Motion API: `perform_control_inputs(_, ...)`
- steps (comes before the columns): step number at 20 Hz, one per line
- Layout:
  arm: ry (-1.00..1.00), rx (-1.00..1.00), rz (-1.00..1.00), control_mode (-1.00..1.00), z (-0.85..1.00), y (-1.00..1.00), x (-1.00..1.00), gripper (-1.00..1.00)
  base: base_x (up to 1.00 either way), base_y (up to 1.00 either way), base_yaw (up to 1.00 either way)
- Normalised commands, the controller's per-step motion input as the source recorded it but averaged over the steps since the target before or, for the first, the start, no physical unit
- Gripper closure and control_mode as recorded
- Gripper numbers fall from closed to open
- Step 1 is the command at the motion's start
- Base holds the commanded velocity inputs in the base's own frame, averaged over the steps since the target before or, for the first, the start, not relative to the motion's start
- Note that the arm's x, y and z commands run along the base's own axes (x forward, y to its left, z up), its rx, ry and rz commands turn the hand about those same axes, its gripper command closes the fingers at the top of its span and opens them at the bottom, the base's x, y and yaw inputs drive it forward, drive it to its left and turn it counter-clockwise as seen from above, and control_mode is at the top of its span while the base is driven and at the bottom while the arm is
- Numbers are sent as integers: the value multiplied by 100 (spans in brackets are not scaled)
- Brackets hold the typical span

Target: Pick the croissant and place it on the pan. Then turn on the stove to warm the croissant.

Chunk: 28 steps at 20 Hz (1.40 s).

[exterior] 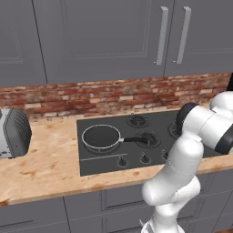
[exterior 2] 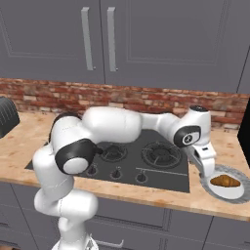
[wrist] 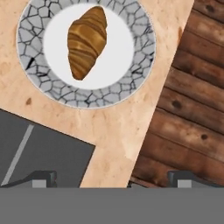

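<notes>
One risk in the left base view: pan [exterior: 101, 137] sits at stove [exterior: 141, 154] 9 o'clock, a long carry.
Right base view: croissant [exterior 2: 225, 181] on plate [exterior 2: 215, 188] near counter [exterior 2: 146, 195] edge; a nudge could tip it off.
Hand view: fingers [wrist: 113, 178] wide, empty, croissant at 11 o'clock; floor [wrist: 188, 109] at 3 o'clock.

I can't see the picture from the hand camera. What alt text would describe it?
A golden-brown croissant lies on a round white plate with a grey crackled rim, seen from above on a light wooden counter. The black stove corner sits lower left, and the open gripper hangs short of the plate.
</notes>
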Motion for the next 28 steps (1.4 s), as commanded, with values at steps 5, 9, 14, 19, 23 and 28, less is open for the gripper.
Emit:
perform_control_inputs(5,0,0,-8,-100,-21,-24,11,-100,0,0,0)
perform_control_inputs(9,0,0,-8,-100,-21,-21,12,-100,0,0,0)
perform_control_inputs(14,0,0,-8,-100,-19,-19,8,-100,0,0,0)
perform_control_inputs(19,0,0,-8,-100,-17,-21,6,-100,0,0,0)
perform_control_inputs(23,0,0,-7,-100,-16,-14,11,-100,0,0,0)
perform_control_inputs(28,0,0,-7,-100,-6,-3,22,-100,0,0,0)
